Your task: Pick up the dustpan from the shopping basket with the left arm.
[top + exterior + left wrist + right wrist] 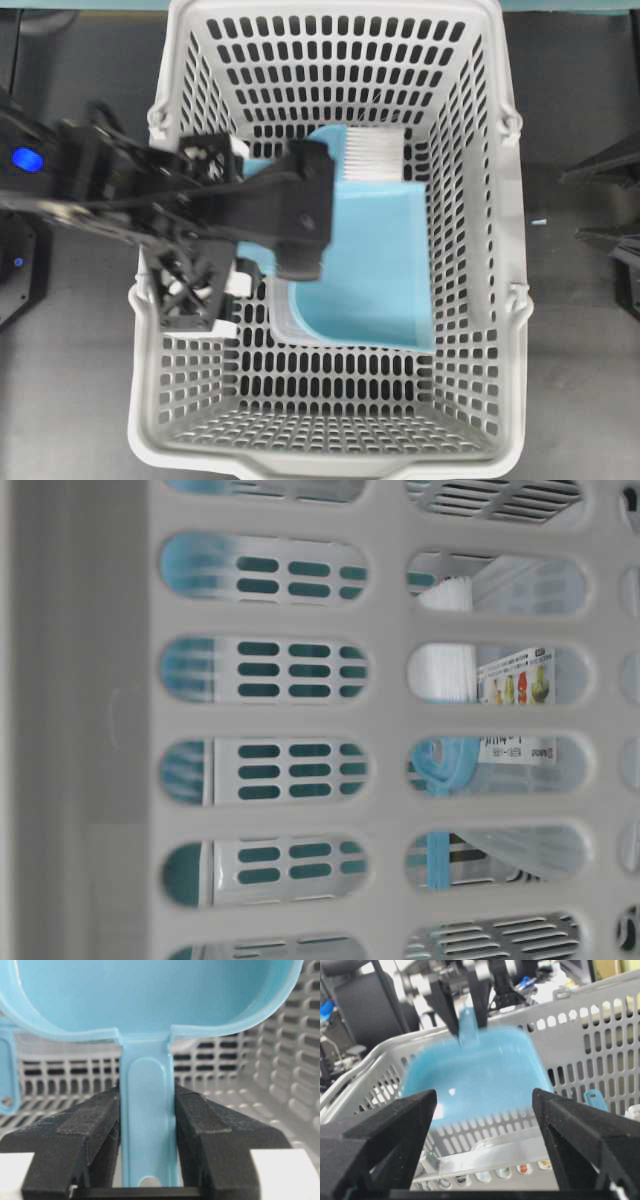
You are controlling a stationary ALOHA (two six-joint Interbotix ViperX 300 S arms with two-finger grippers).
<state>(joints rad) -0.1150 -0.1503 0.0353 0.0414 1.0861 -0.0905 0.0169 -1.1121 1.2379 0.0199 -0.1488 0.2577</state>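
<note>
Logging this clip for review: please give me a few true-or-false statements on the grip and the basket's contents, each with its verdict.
1. The left gripper is shut on the dustpan handle. True.
2. The right gripper holds the brush. False: it is open and holds nothing.
3. The dustpan lies flat on the basket floor. False: the right wrist view shows it hanging from the left gripper at about rim height.
4. White bristles show in the basket beside the dustpan. True.
5. The left gripper grips the dustpan by its tray rim. False: its fingers clamp the thin handle.
</note>
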